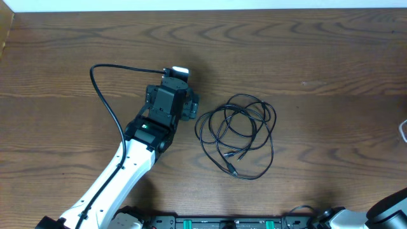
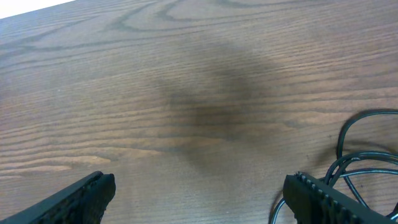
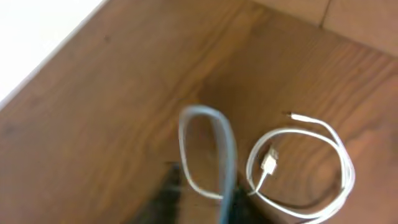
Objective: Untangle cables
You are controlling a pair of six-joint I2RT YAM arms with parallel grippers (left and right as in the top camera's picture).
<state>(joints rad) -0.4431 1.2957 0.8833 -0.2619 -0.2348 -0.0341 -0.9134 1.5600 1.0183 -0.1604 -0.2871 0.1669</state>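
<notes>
The black cable (image 1: 238, 133) lies in a loose coil of loops at the middle of the table. Its left loops show at the right of the left wrist view (image 2: 364, 155). My left gripper (image 1: 186, 105) hovers just left of the coil. Its fingers (image 2: 199, 199) are wide open and empty, and the right finger is close to the cable. The white cable (image 3: 298, 168) lies looped on the table with its plug (image 3: 268, 163) inside the loop. A sliver of it shows at the overhead's right edge (image 1: 403, 130). My right gripper (image 3: 214, 208) is blurred, its fingers close together around a raised white strand (image 3: 205, 149).
The left arm's own thick black cable (image 1: 105, 95) arcs over the table left of the gripper. The right arm (image 1: 388, 208) enters at the bottom right corner. The table's far edge (image 3: 43, 56) runs well beyond the white cable.
</notes>
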